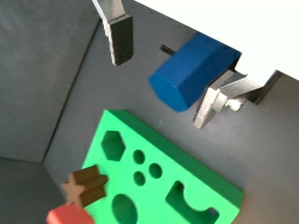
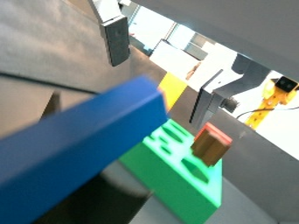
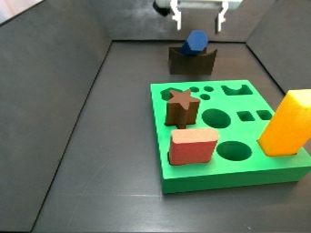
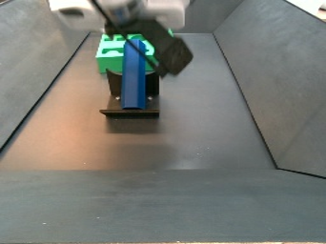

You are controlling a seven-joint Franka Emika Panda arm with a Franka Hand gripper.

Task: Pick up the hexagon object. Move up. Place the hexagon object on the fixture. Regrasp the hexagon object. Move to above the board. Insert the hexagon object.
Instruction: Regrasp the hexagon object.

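The hexagon object, a slim blue bar [image 3: 195,42], rests on the dark fixture [image 3: 192,63] at the back of the floor, beyond the green board [image 3: 227,178]. In a side view the bar [image 4: 133,71] lies lengthwise over the fixture [image 4: 132,111]. My gripper [image 3: 201,15] hangs just above the bar with its jaws open. In both wrist views the bar [image 1: 193,72] [image 2: 70,149] sits between the spread fingers [image 1: 117,39], nearer one finger, and is not clamped. The board shows below it [image 1: 114,123] [image 2: 176,171].
On the board stand a brown star peg [image 3: 181,105], a salmon block [image 3: 194,146] and a tall orange block [image 3: 288,123]. Several holes in the board are open. Dark walls enclose the floor on the left, right and back.
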